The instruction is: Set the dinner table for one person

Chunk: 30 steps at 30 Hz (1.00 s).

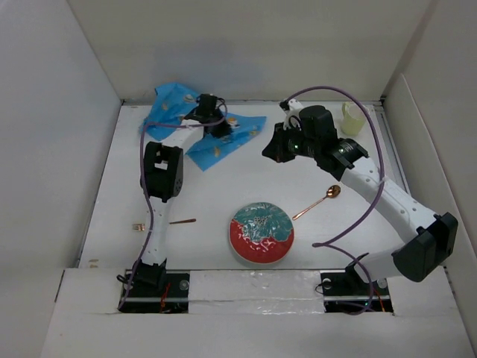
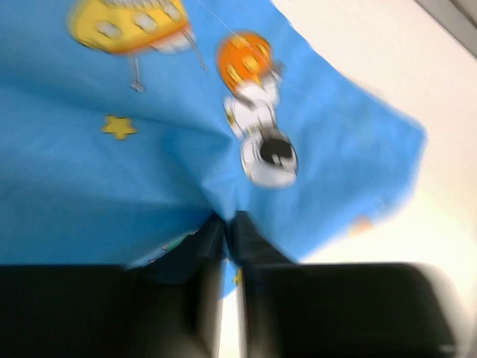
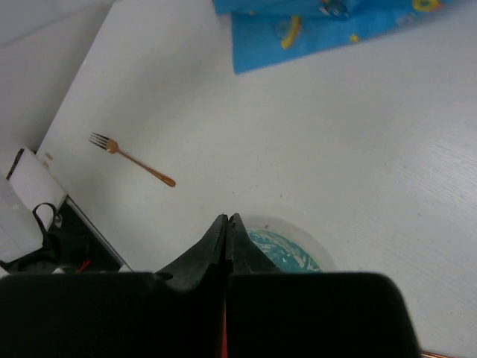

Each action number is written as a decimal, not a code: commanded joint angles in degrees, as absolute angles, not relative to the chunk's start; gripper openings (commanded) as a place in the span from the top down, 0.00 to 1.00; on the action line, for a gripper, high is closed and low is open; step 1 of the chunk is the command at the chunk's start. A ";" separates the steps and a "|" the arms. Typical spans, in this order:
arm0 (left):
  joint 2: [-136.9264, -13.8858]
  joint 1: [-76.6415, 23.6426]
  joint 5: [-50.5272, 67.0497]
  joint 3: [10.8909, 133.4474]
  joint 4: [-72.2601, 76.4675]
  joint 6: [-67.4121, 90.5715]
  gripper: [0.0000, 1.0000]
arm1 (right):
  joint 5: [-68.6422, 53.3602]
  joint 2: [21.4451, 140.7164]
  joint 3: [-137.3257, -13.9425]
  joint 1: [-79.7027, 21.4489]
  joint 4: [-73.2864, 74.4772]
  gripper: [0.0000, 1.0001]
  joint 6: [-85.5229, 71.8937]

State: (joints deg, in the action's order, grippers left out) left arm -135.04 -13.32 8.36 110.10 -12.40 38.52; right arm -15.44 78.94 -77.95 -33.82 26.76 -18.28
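Note:
The white dinner table (image 1: 216, 190) carries a red and teal plate (image 1: 261, 232) at the front middle. A copper spoon (image 1: 317, 201) lies to the plate's right and a copper fork (image 1: 161, 224) to its left. The blue placemat (image 1: 173, 108) lies crumpled at the back left. My left gripper (image 1: 215, 123) is over it. In the left wrist view the left gripper (image 2: 229, 218) is shut on a pinched fold of the placemat (image 2: 149, 164). My right gripper (image 1: 270, 151) hovers over the table's middle. In the right wrist view it (image 3: 226, 218) is shut and empty, above the plate (image 3: 287, 250).
A pale yellow cup (image 1: 353, 118) stands at the back right corner. White walls enclose the table on the left, back and right. The right wrist view shows the fork (image 3: 130, 159) and the placemat's edge (image 3: 320, 30).

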 commanded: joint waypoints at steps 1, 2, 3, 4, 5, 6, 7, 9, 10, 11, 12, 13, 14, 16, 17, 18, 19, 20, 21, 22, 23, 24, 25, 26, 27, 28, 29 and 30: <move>-129.81 -20.47 16.51 113.02 -5.89 48.94 0.81 | -14.41 80.76 -82.61 -31.56 25.49 1.00 -16.61; -130.25 -21.44 17.39 113.72 -4.93 51.04 0.70 | -14.41 82.08 -84.01 -31.55 25.58 1.00 -16.35; -130.25 -22.14 18.19 113.99 -3.88 52.02 0.55 | -14.33 82.61 -84.63 -30.16 25.92 1.00 -16.35; -129.30 -22.67 19.67 113.65 -2.82 52.55 0.49 | -14.24 82.97 -85.07 -29.62 26.01 1.00 -16.43; -128.50 -22.68 20.12 113.21 -1.42 53.34 0.45 | -14.06 83.40 -85.34 -29.62 25.84 0.98 -16.52; -127.37 -22.68 20.30 111.90 -0.88 53.26 0.39 | -13.71 83.58 -85.25 -28.75 25.67 0.91 -16.87; -124.40 -22.68 19.95 110.84 -0.44 52.91 0.37 | -13.28 83.50 -84.99 -27.96 25.32 0.73 -17.31; -120.87 -21.36 18.29 107.51 -0.44 50.21 0.37 | -13.09 83.76 -83.24 -27.43 24.44 0.56 -18.37; -117.20 -19.70 15.50 104.97 -0.79 46.79 0.41 | -13.27 84.11 -81.58 -27.42 23.39 0.45 -19.07; -115.33 -18.82 13.12 103.55 -1.57 46.76 0.41 | -13.36 84.11 -81.56 -27.42 23.38 0.44 -19.51; -112.01 -17.59 11.01 101.88 -2.37 43.97 0.47 | -13.62 85.07 -80.87 -27.42 22.77 0.45 -19.95; -109.97 -16.27 7.33 99.43 -2.81 42.81 0.51 | -13.97 85.51 -79.73 -27.42 22.68 0.73 -20.39; -108.56 -12.95 6.08 94.36 -2.55 42.19 0.56 | -14.84 86.13 -79.28 -27.42 22.50 0.90 -20.91; -104.78 -8.90 6.23 89.06 -1.85 41.75 0.85 | -15.55 87.09 -77.71 -27.42 22.24 1.00 -21.27; -104.16 -6.88 6.76 87.03 -0.80 41.31 0.88 | -15.73 87.19 -76.91 -27.42 21.63 1.00 -21.44; -103.63 -3.98 6.94 83.62 -0.97 40.44 0.90 | -15.38 87.36 -76.12 -28.03 19.88 1.00 -21.71; -103.62 -3.17 5.29 82.71 -1.58 37.47 0.90 | -14.77 87.89 -74.81 -28.04 18.91 1.00 -21.97; -103.80 -3.16 3.45 82.36 -3.67 35.53 0.89 | -14.33 88.41 -74.62 -28.04 18.29 1.00 -22.32; -104.41 -3.16 1.95 82.96 -5.08 33.68 0.84 | -14.15 89.38 -74.71 -28.56 18.19 1.00 -22.24; -104.68 -3.16 0.89 83.32 -6.05 31.92 0.80 | -14.06 90.43 -75.06 -28.56 18.54 1.00 -22.06; -104.94 -3.16 0.70 83.41 -6.33 28.60 0.75 | -13.80 92.70 -76.10 -28.56 18.89 1.00 -21.80; -105.12 -3.69 0.53 83.84 -6.85 27.00 0.63 | -13.54 93.94 -76.72 -29.09 19.07 1.00 -21.88; -105.64 -4.91 -4.43 84.37 -7.46 25.68 0.60 | -13.10 95.09 -77.51 -29.09 19.07 0.87 -21.97; -106.69 -5.97 -7.44 85.33 -8.34 22.53 0.52 | -11.96 97.45 -78.91 -29.70 19.07 0.71 -22.23; -107.40 -5.98 -7.82 85.78 -8.61 21.20 0.49 | -11.52 98.60 -79.62 -30.32 18.99 0.64 -22.32; -108.01 -5.98 -7.47 86.30 -8.79 20.14 0.48 | -11.17 99.74 -80.50 -30.32 19.07 0.58 -22.41; -108.71 -6.50 -6.69 86.83 -8.62 19.17 0.48 | -10.21 102.02 -81.20 -30.84 19.25 0.53 -22.50; -109.59 -6.50 -7.03 86.92 -8.44 17.86 0.46 | -9.76 102.91 -82.52 -30.85 19.25 0.47 -22.76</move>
